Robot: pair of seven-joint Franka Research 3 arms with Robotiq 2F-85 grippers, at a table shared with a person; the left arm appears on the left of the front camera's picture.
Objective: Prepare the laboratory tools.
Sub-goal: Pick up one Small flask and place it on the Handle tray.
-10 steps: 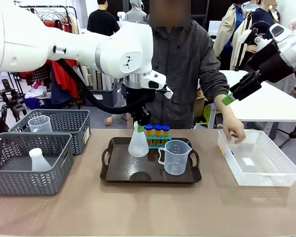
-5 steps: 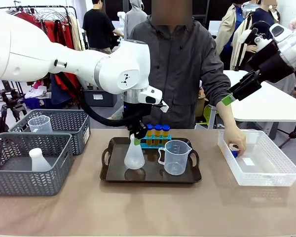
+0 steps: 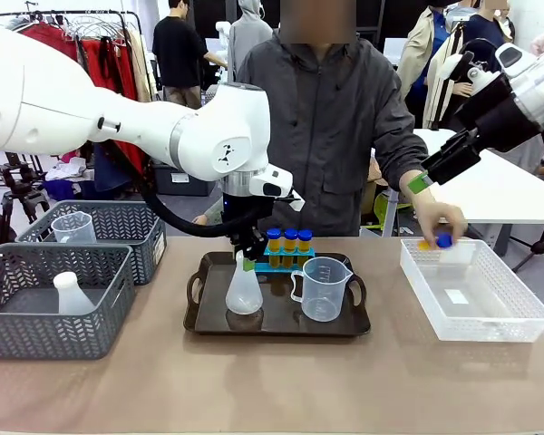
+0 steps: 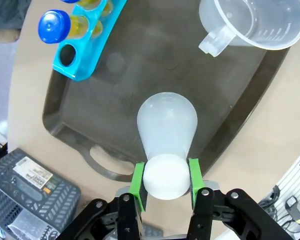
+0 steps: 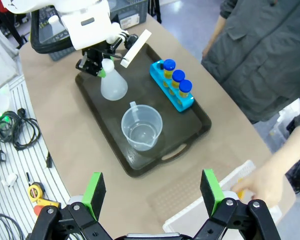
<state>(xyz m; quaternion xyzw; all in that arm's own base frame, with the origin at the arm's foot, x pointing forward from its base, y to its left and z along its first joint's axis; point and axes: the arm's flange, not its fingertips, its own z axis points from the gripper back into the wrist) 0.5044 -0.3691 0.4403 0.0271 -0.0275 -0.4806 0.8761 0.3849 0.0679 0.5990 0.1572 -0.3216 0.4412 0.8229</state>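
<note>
The left gripper (image 4: pixel 165 186) clamps its green pads on the neck of a translucent white conical flask (image 3: pixel 243 292), which stands on a black handled tray (image 3: pixel 218 323) at the middle of the table. On the same tray, to the flask's right, sits a clear plastic measuring jug with handle (image 3: pixel 323 287); nothing is visible inside it. Behind them a blue tube rack (image 4: pixel 85 37) carries three small yellow blue-capped tubes (image 3: pixel 289 245), with one hole at its end unfilled.

The right gripper (image 5: pixel 152 192) hangs high above the table, fingers spread wide and holding nothing.

The person's hand (image 3: pixel 438 227) holds another yellow blue-capped tube (image 3: pixel 440 242) over a clear plastic bin (image 3: pixel 517 328) at the table's right. On the left, two grey mesh baskets (image 3: pixel 36 340) hold a second clear jug (image 3: pixel 72 227) and a second white flask (image 3: pixel 71 294).
</note>
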